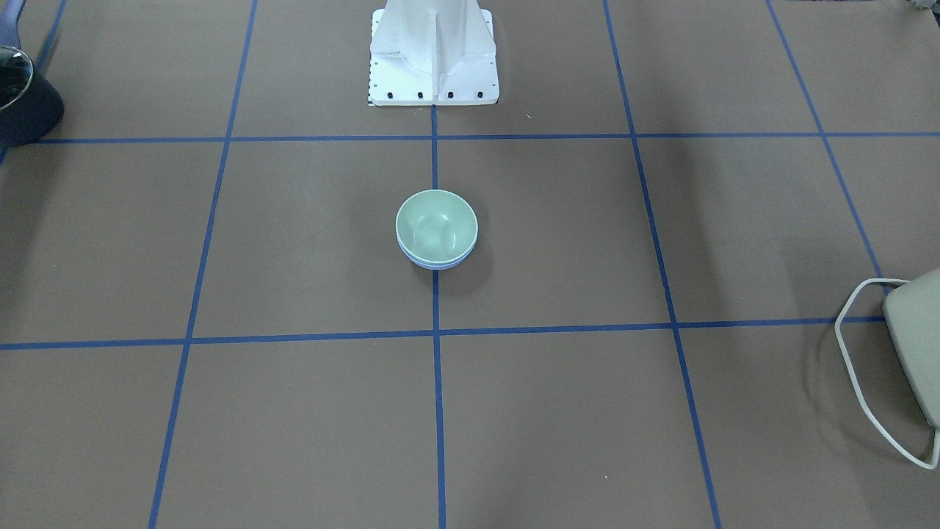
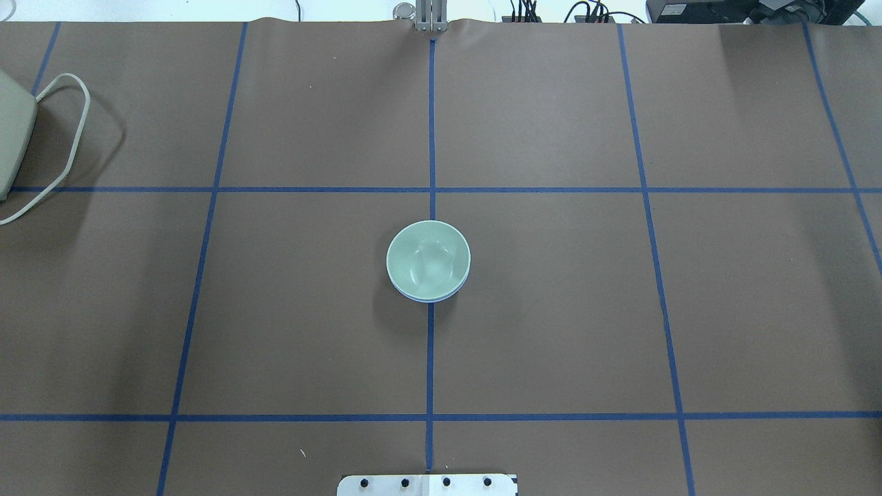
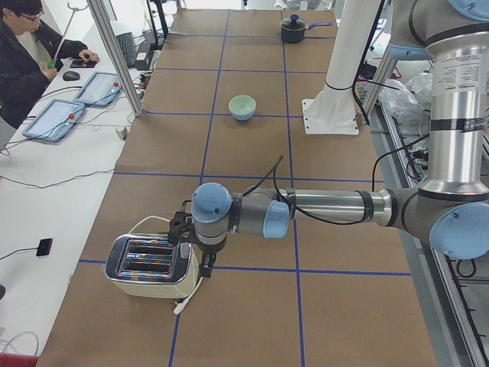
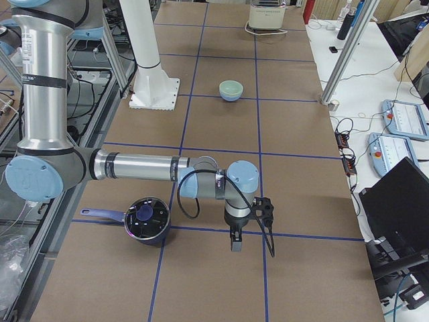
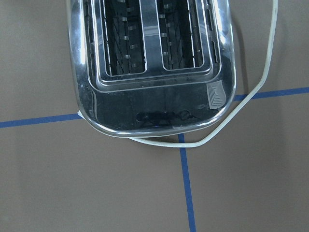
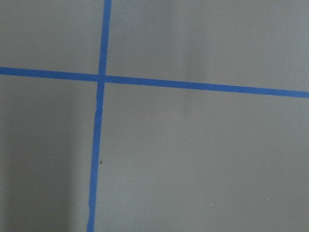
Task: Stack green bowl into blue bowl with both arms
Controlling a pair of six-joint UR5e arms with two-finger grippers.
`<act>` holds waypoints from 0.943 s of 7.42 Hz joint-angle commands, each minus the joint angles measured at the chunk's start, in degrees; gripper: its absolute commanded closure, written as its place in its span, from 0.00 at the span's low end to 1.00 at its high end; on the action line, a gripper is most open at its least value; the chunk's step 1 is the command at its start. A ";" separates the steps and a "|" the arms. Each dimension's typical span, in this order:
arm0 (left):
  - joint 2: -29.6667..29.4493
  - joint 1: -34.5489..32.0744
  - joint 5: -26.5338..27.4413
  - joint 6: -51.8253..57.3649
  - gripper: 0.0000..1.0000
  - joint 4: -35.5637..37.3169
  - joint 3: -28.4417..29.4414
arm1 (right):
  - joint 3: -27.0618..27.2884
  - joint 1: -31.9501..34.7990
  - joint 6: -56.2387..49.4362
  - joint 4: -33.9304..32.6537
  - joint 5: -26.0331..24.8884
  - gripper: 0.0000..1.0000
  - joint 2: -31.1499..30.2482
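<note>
The green bowl (image 1: 436,226) sits nested inside the blue bowl (image 1: 438,265) at the table's middle, on the centre tape line. Only a thin blue rim (image 2: 427,299) shows under the green bowl (image 2: 427,258). Both arms are far from the bowls. My left gripper (image 3: 195,264) hangs beside the toaster at the table's left end. My right gripper (image 4: 234,243) points down over bare table near the pot at the right end. Both grippers show only in the side views, so I cannot tell whether they are open or shut. The wrist views show no fingers.
A chrome toaster (image 5: 149,63) with a white cord (image 2: 65,138) stands at the left end. A dark pot (image 4: 146,219) with a lid stands at the right end. The white pedestal (image 1: 433,55) is behind the bowls. An operator (image 3: 30,53) sits at a side desk.
</note>
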 commanded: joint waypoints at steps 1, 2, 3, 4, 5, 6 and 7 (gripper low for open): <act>0.54 0.01 0.10 -0.31 0.02 -0.36 0.83 | 0.03 -0.03 0.11 0.20 0.33 0.00 -0.48; 0.55 -0.16 0.53 0.39 0.02 -0.28 1.18 | 0.03 -0.03 0.11 0.20 0.33 0.00 -0.48; 1.77 -0.17 0.53 0.48 0.02 -0.28 1.62 | 0.21 -0.03 0.02 0.29 0.33 0.00 -0.39; 2.13 -0.17 0.45 0.48 0.02 -0.36 1.19 | 0.12 -0.03 -0.15 0.29 0.33 0.00 -0.39; 2.30 -0.17 0.44 0.57 0.02 -0.36 0.67 | 0.12 -0.03 -0.16 0.29 0.33 0.00 -0.39; 2.30 0.01 0.53 0.57 0.02 -0.71 0.75 | 0.12 -0.03 -0.24 0.29 0.33 0.00 -0.39; 2.30 -0.16 0.53 0.57 0.02 -0.71 0.92 | 0.12 -0.03 -0.24 0.21 0.33 0.00 -0.48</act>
